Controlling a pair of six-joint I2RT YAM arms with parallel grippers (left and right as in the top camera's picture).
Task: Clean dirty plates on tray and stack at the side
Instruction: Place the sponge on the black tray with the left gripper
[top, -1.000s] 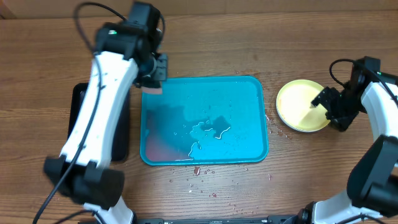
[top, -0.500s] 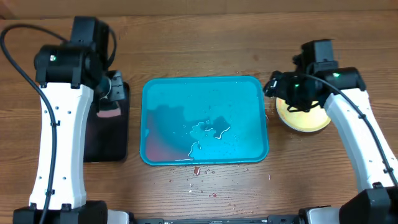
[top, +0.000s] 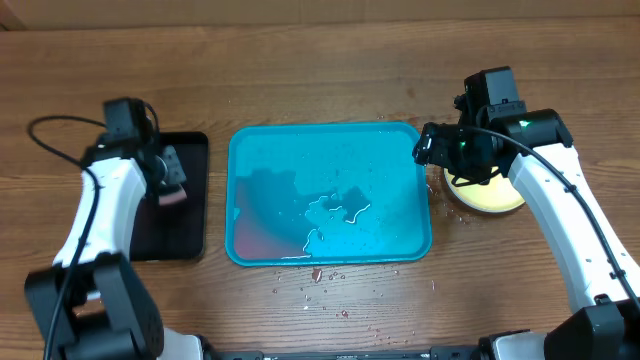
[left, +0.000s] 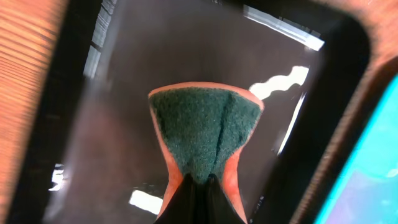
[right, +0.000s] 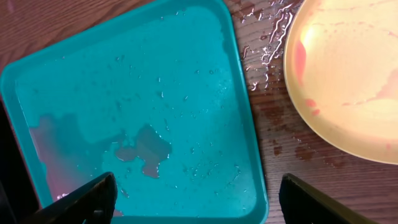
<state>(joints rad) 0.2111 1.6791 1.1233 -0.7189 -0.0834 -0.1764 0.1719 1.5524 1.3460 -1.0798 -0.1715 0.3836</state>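
The turquoise tray (top: 330, 195) lies mid-table, wet, with puddles and a pinkish smear at its lower left; it holds no plates. It also shows in the right wrist view (right: 137, 118). A yellow-green-rimmed plate (top: 495, 198) lies on the wood right of the tray, partly under my right arm; its pale face has red smears (right: 348, 81). Whether other plates lie under it cannot be told. My right gripper (top: 432, 147) is open and empty above the tray's right edge (right: 193, 205). My left gripper (top: 172, 190) is shut on a green-and-orange sponge (left: 205, 134) over the black tray (top: 168, 235).
The black tray (left: 81, 124) lies left of the turquoise tray, narrow and shiny. Red specks and water drops dot the wood in front of the tray (top: 330, 290) and between tray and plate (right: 267, 68).
My left arm swung left from the turquoise tray's corner and lowered the sponge over the black tray. My right arm moved left from the plate to the tray's right edge.
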